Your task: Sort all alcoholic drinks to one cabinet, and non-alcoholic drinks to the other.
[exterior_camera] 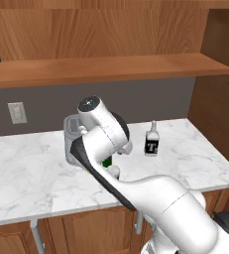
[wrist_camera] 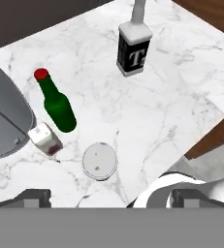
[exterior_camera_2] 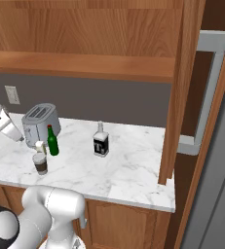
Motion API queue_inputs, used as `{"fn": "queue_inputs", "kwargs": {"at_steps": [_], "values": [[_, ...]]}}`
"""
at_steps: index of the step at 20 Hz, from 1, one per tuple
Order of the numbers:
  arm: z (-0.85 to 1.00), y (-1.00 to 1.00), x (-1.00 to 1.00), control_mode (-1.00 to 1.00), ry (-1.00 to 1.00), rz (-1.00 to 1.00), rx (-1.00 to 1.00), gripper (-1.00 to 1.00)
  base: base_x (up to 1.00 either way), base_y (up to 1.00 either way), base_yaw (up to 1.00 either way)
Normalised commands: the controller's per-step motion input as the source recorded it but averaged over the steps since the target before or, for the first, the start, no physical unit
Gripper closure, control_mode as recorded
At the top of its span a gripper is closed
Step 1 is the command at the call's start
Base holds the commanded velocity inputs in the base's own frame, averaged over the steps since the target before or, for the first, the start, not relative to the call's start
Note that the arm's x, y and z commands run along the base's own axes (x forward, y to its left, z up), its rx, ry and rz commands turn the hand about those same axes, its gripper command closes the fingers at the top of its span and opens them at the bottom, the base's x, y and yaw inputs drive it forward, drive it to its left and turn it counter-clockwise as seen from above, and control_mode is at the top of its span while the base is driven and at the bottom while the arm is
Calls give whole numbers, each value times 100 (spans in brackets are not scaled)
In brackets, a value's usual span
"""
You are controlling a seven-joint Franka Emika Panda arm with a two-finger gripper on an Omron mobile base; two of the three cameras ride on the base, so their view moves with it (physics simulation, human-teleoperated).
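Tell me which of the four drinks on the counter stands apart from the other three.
The clear squarish bottle with the black label; the green bottle, carton and coffee cup cluster beside the toaster.

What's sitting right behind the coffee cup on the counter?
Behind the coffee cup stand a small white carton and the green bottle, with the toaster further back. The cup covers the carton's lower part.

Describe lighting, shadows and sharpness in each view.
Left base view: even, flat light, soft rendering, white arm blocks the slim dark-green glass bottle. Right base view: no visible shadows under the clear squarish black-labelled bottle and lidded paper coffee cup. Hand view: sharpest, no glare on the white marble counter.
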Motion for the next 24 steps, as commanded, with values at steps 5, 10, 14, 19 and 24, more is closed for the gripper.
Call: {"fn": "queue_inputs", "kwargs": {"at_steps": [5,10,14,19,24], "values": [[-29,28,0,-100,-11,-20,-9,-100,0,0,0],[-29,21,0,-100,-12,-15,-12,-100,0,0,0],[-37,12,0,-100,-7,-12,-10,-100,0,0,0],[-41,1,0,-100,-4,-6,-7,-100,0,0,0],[-32,0,0,-100,-5,-3,-7,-100,0,0,0]]}}
